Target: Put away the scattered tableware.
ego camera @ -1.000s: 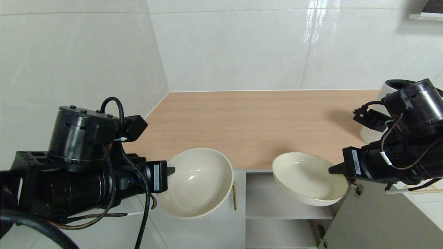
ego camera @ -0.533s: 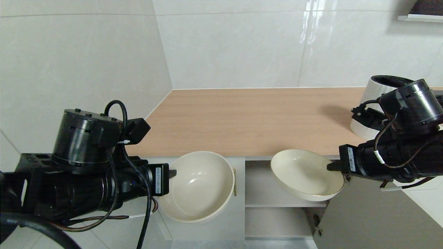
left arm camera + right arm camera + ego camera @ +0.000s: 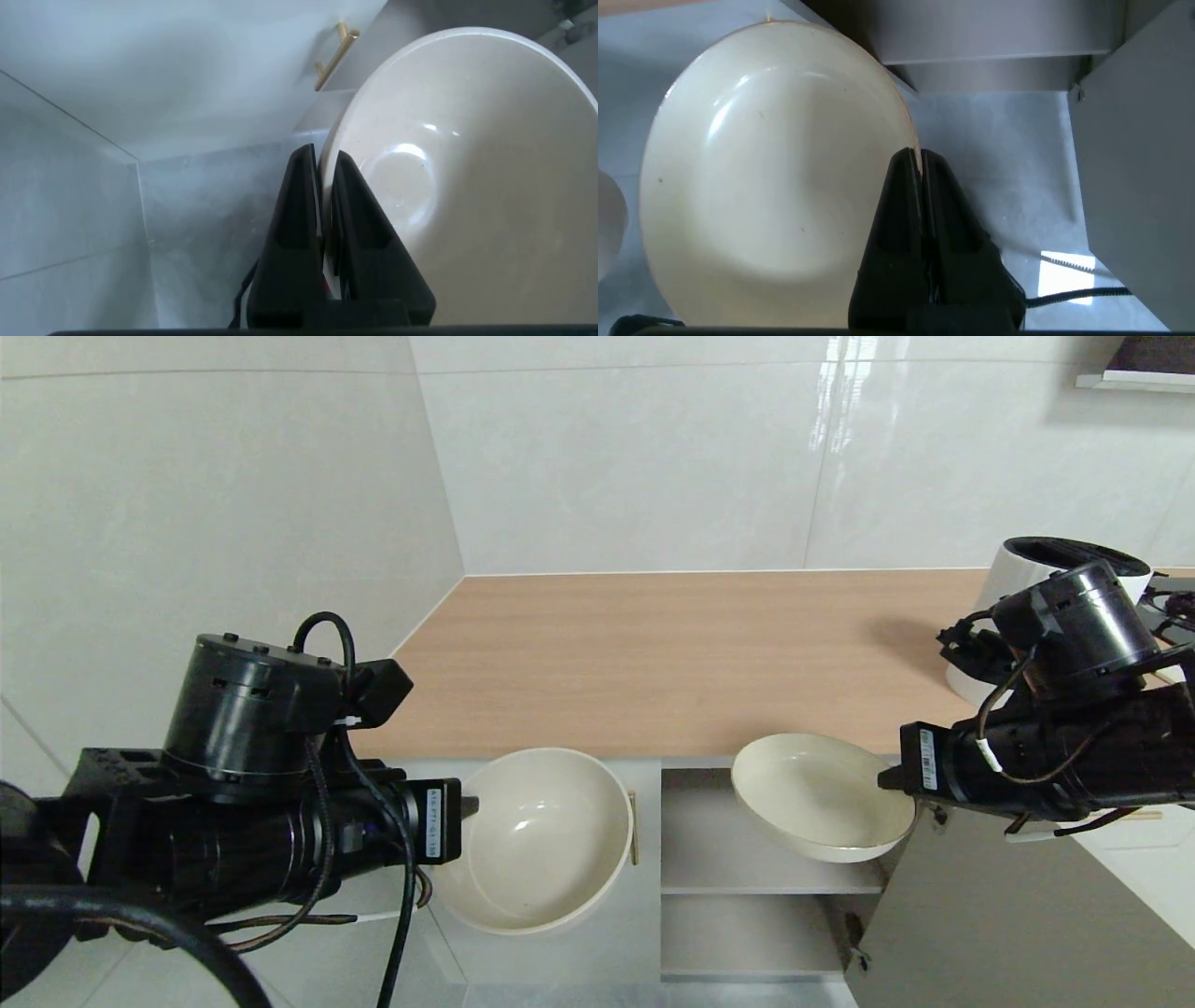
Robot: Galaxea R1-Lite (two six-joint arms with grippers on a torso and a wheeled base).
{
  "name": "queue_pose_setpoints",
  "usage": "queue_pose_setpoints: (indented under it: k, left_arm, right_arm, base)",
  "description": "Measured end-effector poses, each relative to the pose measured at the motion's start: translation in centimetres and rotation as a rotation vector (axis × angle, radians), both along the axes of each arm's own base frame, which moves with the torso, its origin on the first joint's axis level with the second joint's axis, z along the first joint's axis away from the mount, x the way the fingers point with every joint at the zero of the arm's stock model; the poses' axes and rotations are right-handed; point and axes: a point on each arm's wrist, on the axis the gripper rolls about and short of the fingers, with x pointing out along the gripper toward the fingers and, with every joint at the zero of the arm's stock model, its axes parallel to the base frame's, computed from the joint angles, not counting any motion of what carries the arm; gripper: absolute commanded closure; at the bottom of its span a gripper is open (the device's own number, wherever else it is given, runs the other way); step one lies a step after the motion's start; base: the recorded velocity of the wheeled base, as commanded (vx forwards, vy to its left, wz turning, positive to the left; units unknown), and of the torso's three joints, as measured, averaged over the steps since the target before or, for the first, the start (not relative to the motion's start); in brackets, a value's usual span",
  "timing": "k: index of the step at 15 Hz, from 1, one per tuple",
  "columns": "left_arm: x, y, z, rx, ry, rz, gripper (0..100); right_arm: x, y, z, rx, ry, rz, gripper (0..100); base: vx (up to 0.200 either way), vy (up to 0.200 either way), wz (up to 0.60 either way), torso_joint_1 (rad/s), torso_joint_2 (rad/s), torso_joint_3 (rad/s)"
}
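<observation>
Before the open cabinet [image 3: 695,831], left gripper [image 3: 470,803] clamping left bowl [image 3: 546,840] and right gripper [image 3: 887,781] clamping right bowl [image 3: 812,798] are level with its upper compartment, seemingly ready for stowing.

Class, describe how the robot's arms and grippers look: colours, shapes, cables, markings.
The left arm and right arm are matte black, each with a drum-shaped joint housing, looping black cables and a white printed label near the wrist. The left gripper and right gripper have narrow, flat black fingers.
</observation>
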Motion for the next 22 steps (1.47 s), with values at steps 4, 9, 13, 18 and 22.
queue_pose_setpoints:
  k: [4,9,13,18,22]
  left_arm:
    - [0.2,-0.1,-0.2,0.005,0.009,-0.001,100]
    - [0.3,-0.2,-0.5,0.008,0.017,0.0,100]
    - [0.4,-0.2,-0.6,0.01,0.021,0.0,100]
    - [0.4,-0.2,-0.6,0.011,0.022,0.0,100]
    - [0.4,-0.2,-0.6,0.011,0.022,0.0,100]
  right_arm:
    - [0.1,0.1,-0.3,-0.005,0.009,0.001,100]
    - [0.7,0.3,-1.1,-0.039,0.028,-0.022,100]
    - [1.0,0.5,-1.6,-0.051,0.039,-0.027,100]
    - [1.1,0.6,-1.8,-0.055,0.046,-0.027,100]
    - [1.3,0.6,-2.0,-0.058,0.052,-0.027,100]
  base:
    - [0.0,0.0,0.0,0.0,0.0,0.0]
    - [0.0,0.0,0.0,-0.047,0.11,0.059]
    - [0.0,0.0,0.0,-0.201,0.46,0.251]
    - [0.0,0.0,0.0,-0.205,0.48,0.275]
    - [0.0,0.0,0.0,-0.189,0.47,0.279]
